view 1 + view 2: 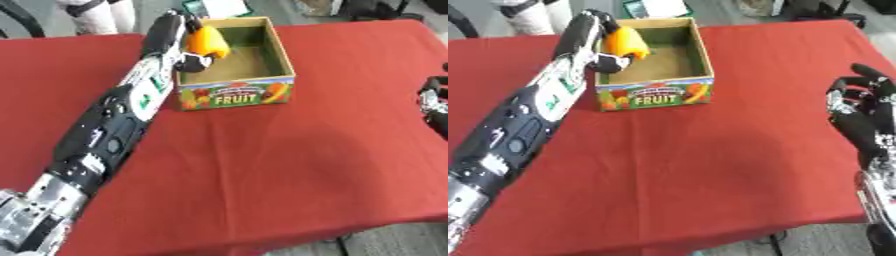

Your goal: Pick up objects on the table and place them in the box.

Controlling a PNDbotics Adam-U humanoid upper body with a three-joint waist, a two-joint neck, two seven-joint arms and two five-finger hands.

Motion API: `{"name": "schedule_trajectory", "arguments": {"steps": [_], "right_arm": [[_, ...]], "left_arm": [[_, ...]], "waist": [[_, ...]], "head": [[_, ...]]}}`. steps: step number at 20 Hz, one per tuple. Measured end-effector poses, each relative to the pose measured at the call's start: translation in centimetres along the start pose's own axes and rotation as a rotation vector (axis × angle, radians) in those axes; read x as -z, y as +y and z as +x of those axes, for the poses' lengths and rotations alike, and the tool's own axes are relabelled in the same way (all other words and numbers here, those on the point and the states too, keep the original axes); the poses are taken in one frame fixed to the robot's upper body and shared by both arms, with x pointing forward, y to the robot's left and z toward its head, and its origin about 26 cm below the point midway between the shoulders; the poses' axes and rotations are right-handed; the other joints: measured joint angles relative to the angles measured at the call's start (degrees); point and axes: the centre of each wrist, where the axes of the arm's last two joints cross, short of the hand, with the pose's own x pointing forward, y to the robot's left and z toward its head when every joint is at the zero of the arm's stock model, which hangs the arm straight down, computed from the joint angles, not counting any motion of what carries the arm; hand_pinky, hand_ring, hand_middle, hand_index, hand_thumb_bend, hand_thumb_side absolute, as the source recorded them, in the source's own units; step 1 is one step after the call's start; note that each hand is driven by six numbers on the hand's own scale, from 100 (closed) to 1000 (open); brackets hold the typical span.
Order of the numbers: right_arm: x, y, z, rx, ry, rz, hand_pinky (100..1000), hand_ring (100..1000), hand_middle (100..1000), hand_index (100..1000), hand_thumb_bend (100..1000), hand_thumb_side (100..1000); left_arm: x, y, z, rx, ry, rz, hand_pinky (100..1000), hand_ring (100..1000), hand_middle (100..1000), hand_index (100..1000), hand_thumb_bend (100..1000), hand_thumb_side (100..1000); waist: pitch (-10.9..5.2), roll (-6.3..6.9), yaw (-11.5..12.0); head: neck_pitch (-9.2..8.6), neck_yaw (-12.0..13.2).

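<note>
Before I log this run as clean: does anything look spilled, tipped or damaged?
Nothing stands out. The box sits upright on the red table, the left hand holds an orange object over its left rim, and the right hand hovers open at the right edge.

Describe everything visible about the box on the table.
The box is a small open-topped carton, cardboard by its look, with dark green inner walls, a tan floor and a front panel printed with fruit pictures and the word FRUIT. It stands upright on the red tablecloth, toward the far edge. No object shows on its floor. The left hand holds an orange object over its left wall, fingers curled round it; whether either touches the box cannot be told.
</note>
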Motion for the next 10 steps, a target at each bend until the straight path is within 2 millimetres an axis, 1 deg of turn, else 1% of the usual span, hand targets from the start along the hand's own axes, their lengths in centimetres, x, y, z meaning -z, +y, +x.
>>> {"name": "schedule_trajectory", "arguments": {"steps": [1, 3, 5, 7, 10], "right_arm": [[0.0, 0.01, 0.0, 0.0, 0.0, 0.0, 625, 609, 622, 803, 114, 100], [-0.01, 0.01, -0.01, 0.0, 0.0, 0.001, 625, 609, 623, 803, 113, 100], [-0.01, 0.03, -0.01, 0.0, 0.001, 0.001, 625, 609, 622, 803, 113, 100], [-0.02, 0.05, -0.03, 0.0, 0.001, 0.002, 625, 609, 623, 803, 112, 100], [-0.03, 0.04, -0.09, 0.0, 0.003, 0.001, 625, 609, 622, 803, 111, 100]], "left_arm": [[0.02, 0.04, 0.03, 0.017, -0.008, 0.002, 648, 678, 625, 696, 880, 133], [0.03, 0.1, 0.1, 0.045, -0.023, -0.001, 663, 693, 647, 713, 919, 195], [0.05, 0.22, 0.23, 0.07, -0.037, -0.008, 672, 702, 660, 724, 938, 228], [0.07, 0.4, 0.43, 0.084, -0.05, -0.015, 666, 691, 643, 724, 938, 254], [0.04, 0.88, 0.9, 0.075, -0.067, -0.008, 650, 668, 615, 707, 921, 269]], "waist": [[0.0, -0.01, -0.1], [0.0, -0.02, -0.1], [0.0, -0.08, -0.1], [0.0, -0.14, 0.2], [-0.02, -0.2, 0.7]], "head": [[-0.1, 0.0], [-0.3, 0.1], [-0.32, 0.1], [-0.32, 0.1], [-0.33, 0.0]]}}
